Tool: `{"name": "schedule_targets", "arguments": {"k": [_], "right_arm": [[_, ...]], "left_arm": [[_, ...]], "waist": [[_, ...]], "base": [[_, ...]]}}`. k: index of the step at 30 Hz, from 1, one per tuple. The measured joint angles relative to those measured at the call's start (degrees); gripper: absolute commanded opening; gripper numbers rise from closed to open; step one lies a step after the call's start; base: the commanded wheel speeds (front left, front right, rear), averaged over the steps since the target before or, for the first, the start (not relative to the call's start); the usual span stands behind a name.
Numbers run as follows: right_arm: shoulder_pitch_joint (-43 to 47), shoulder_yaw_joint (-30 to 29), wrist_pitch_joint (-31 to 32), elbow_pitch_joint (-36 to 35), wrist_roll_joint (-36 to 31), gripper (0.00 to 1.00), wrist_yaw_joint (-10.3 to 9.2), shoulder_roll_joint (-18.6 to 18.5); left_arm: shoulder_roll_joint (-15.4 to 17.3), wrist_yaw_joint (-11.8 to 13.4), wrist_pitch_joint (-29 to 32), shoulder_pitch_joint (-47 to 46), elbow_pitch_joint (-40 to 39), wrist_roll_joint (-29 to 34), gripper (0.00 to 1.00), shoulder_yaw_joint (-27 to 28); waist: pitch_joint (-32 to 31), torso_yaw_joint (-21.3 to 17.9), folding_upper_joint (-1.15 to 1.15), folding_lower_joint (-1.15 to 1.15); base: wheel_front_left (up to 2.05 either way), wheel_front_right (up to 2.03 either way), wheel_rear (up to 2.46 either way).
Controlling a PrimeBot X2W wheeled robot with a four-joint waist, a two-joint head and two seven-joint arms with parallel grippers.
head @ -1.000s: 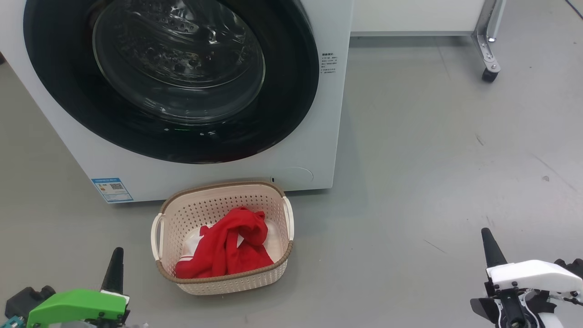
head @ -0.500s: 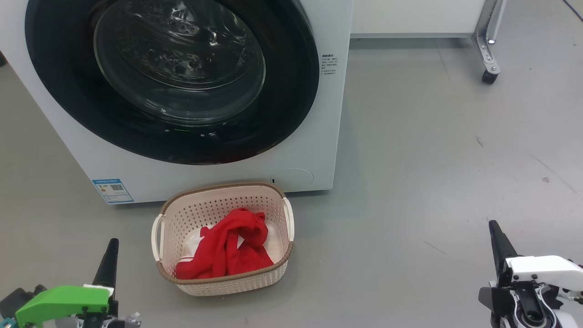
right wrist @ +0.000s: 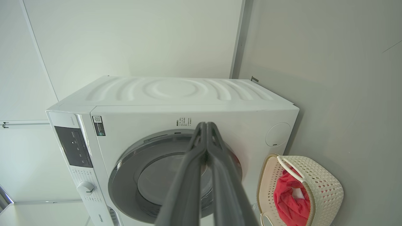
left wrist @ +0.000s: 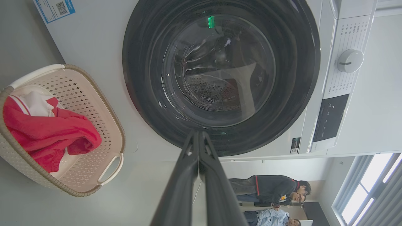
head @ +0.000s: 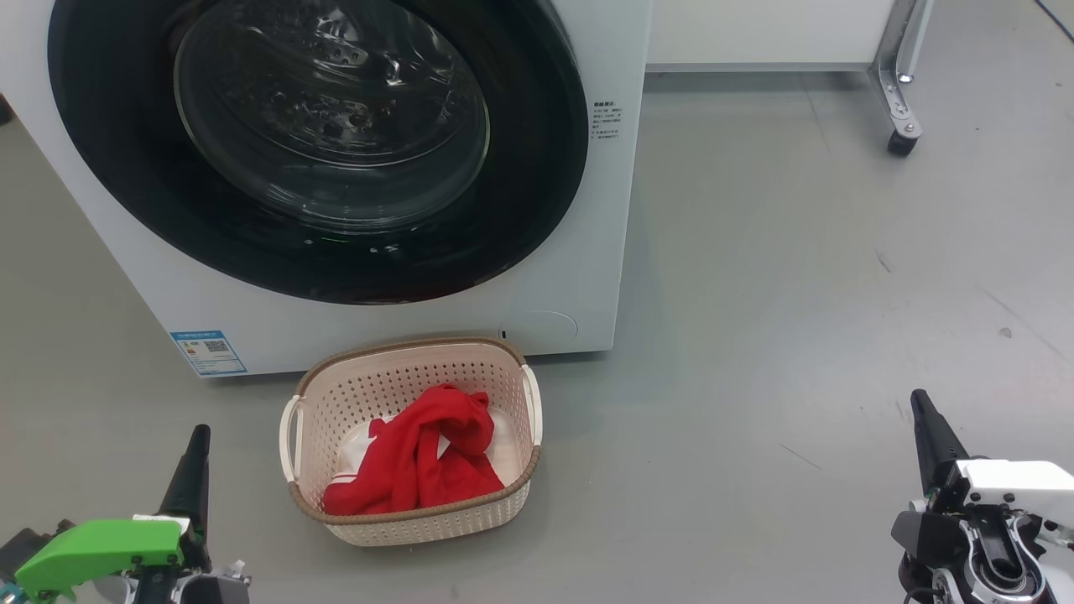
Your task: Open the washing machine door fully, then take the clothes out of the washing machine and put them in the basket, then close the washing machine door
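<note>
**Floor** (head: 755, 335): grey and bare. The widest open room lies ahead of the right hand and between the two hands. A metal leg on a caster (head: 899, 126) stands far ahead of the right hand, well out of the way.

**Washing machine** (head: 591, 252): white box ahead of the left hand, well apart from both hands' fingertips. Its right front corner is the nearest hard edge to any sweep of the right hand towards the left one.

**Door** (head: 537, 168): black rim and glass bowl, lying flat against the machine's front, so it looks shut. Whether the latch has caught cannot be told. Judged step: closing, done or nearly done. If a last push is needed, press the black rim with closed fingers, not the glass, then draw straight back.

**Basket** (head: 411, 342): cream, on the floor just in front of the machine, ahead and to the right of the left hand. Its near rim is the edge to clear if that hand moves low.

**Clothes** (head: 419, 461): red with white trim, heaped inside the basket.

**Left hand** (head: 198, 436): fingers pressed together, holding nothing, well above the floor.

**Right hand** (head: 920, 403): fingers pressed together, holding nothing, well right of the basket.
</note>
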Motion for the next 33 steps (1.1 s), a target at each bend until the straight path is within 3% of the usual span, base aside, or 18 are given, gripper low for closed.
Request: {"name": "schedule_targets", "arguments": {"k": [33], "right_arm": [[0.0,-0.2,0.0,0.1,0.0,0.00,0.07,0.0]], "left_arm": [[0.0,0.0,0.0,0.0,0.0,0.0,0.00,0.0]], "waist": [[0.0,0.0,0.00,0.00]], "base": [[0.00,0.00,0.00]]}}
